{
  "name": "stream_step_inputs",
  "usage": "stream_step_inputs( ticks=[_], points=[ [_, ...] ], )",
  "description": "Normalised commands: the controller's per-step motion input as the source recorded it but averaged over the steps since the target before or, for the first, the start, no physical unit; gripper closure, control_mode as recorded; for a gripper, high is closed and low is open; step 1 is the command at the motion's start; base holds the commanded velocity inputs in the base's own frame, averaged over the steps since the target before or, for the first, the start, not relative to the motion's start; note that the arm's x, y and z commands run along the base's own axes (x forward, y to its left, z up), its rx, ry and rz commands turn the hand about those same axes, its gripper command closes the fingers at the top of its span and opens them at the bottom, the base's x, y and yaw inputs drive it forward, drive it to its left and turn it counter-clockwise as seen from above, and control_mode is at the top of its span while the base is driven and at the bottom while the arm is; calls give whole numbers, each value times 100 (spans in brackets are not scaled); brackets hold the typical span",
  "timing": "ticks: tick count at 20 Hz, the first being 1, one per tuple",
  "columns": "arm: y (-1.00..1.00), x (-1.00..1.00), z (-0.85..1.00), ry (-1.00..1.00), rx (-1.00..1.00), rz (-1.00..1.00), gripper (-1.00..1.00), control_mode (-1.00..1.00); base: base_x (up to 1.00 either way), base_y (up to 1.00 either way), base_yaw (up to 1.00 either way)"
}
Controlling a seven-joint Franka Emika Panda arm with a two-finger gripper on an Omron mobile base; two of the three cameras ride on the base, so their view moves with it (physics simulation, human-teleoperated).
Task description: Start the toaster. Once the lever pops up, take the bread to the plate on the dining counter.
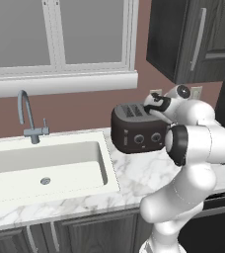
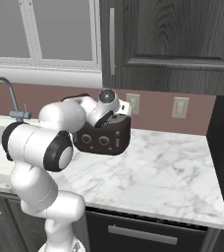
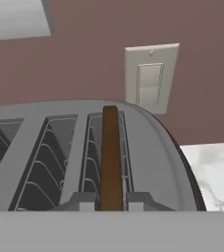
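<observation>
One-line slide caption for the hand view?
Pincer open around the bread standing in the toaster slot.

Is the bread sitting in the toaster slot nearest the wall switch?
Yes, in the hand view the bread stands edge-up in the toaster's slot closest to the wall switch.

white sink (image 1: 16,170) (empty), grey faucet (image 1: 28,116), window (image 1: 60,34)

The toaster (image 1: 134,133), a dark glossy rounded box with two silver-rimmed knobs on its front, stands upright on the marble worktop (image 1: 134,180), just right of the sink (image 1: 45,168) and against the wall. The bread (image 3: 110,157), a thin brown slice, stands on edge in the toaster's rightmost slot, its top edge showing above the slot.
</observation>
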Motion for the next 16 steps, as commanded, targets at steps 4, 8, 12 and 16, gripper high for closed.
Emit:
stream_step_inputs(
  ticks=[4, 8, 12, 16],
  points=[
    [0, 0, 0, -11, 0, 0, 100, -100, 0, 0, 0],
    [0, 0, 0, -14, 0, 0, 100, -100, 0, 0, 0],
    [0, 0, 0, -12, 0, 0, 100, -100, 0, 0, 0],
    [0, -6, 3, -12, 0, 0, 100, -100, 0, 0, 0]
  ],
)
